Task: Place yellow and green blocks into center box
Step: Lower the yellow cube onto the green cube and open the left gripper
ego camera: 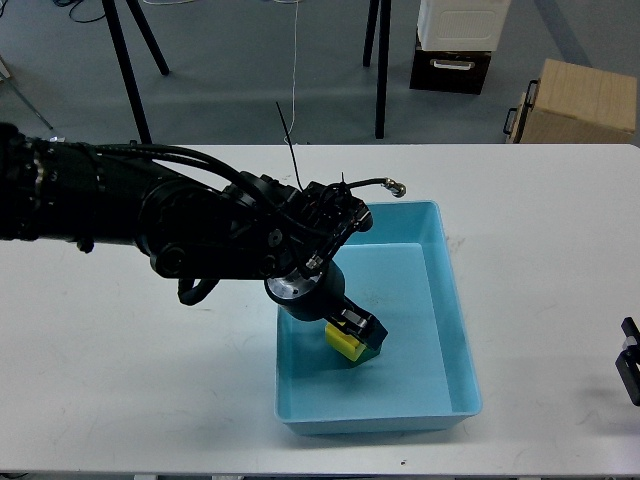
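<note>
The left pincer (357, 330) is lowered inside the tray (455, 330), over its left half, near the middle from front to back. One block (343, 343) is found directly at the pincer tips, on the tray floor; a second block (372, 347) is pressed against its right side, mostly hidden under the pincer. The tray is set on the table (550, 230), extending right and behind the pincer. Far behind the pincer, beyond the table edge, a stacked box (455, 45) is seen, with a carton (575, 100) to its right. A second pincer (630, 362) is seen at the far right edge.
</note>
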`<state>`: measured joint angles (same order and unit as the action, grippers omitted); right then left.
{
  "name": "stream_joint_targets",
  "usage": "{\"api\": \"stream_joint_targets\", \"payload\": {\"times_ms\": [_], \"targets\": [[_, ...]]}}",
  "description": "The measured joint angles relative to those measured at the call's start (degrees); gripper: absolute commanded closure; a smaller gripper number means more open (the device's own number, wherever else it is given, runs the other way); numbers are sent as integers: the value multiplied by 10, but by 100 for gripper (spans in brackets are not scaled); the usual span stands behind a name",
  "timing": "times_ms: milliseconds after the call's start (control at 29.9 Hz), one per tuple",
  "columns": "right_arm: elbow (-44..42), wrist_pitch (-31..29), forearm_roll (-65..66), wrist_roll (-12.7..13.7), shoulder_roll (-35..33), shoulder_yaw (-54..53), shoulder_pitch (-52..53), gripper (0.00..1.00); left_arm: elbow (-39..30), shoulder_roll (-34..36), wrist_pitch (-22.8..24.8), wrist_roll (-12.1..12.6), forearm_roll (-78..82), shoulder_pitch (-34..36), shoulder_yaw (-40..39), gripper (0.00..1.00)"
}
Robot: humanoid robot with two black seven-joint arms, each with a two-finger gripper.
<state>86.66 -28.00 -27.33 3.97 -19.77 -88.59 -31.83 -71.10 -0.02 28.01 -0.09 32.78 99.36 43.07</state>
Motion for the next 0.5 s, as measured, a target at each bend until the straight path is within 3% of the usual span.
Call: {"api": "stream_joint_targets", "payload": {"times_ms": [501], "targets": [[3,0,0,0,0,2,3,16,26,0,0,-2,-3,31,-29,15]]}}
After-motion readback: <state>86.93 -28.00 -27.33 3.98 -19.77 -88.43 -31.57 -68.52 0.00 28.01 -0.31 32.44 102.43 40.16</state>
